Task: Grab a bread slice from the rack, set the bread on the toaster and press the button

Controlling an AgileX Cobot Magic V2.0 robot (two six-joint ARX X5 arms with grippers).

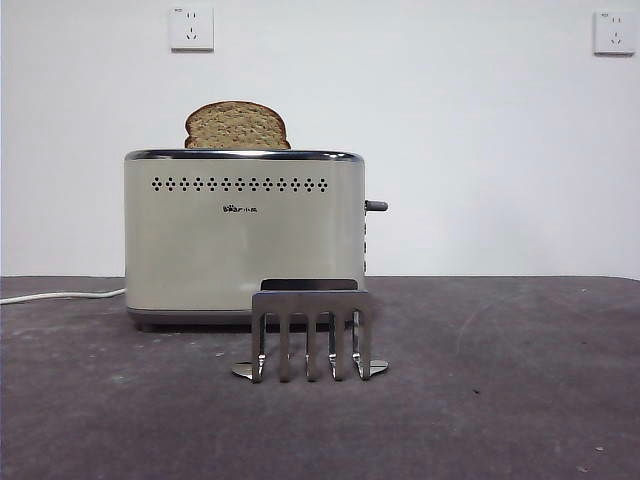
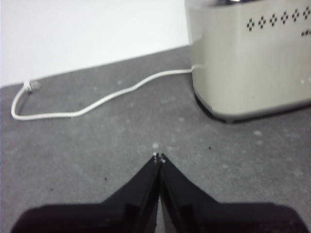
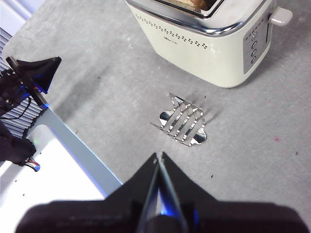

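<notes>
The slice of bread [image 1: 237, 127] stands in the slot of the cream toaster [image 1: 240, 240], its domed top above the chrome rim. A corner of the slice [image 3: 200, 4] shows in the right wrist view. The steel rack [image 1: 310, 330] stands empty in front of the toaster. The button [image 1: 376, 206] sticks out of the toaster's right end, up high. My left gripper [image 2: 158, 158] is shut and empty, low over the table beside the toaster [image 2: 252, 58]. My right gripper [image 3: 159, 158] is shut and empty, high above the rack [image 3: 183, 121] and toaster [image 3: 204, 39]. Neither arm shows in the front view.
A white power cord [image 2: 97, 99] runs across the table from the toaster's left end [image 1: 60, 296]. The table's edge and dark arm hardware [image 3: 29, 77] show in the right wrist view. Two wall sockets [image 1: 191, 28] are on the back wall.
</notes>
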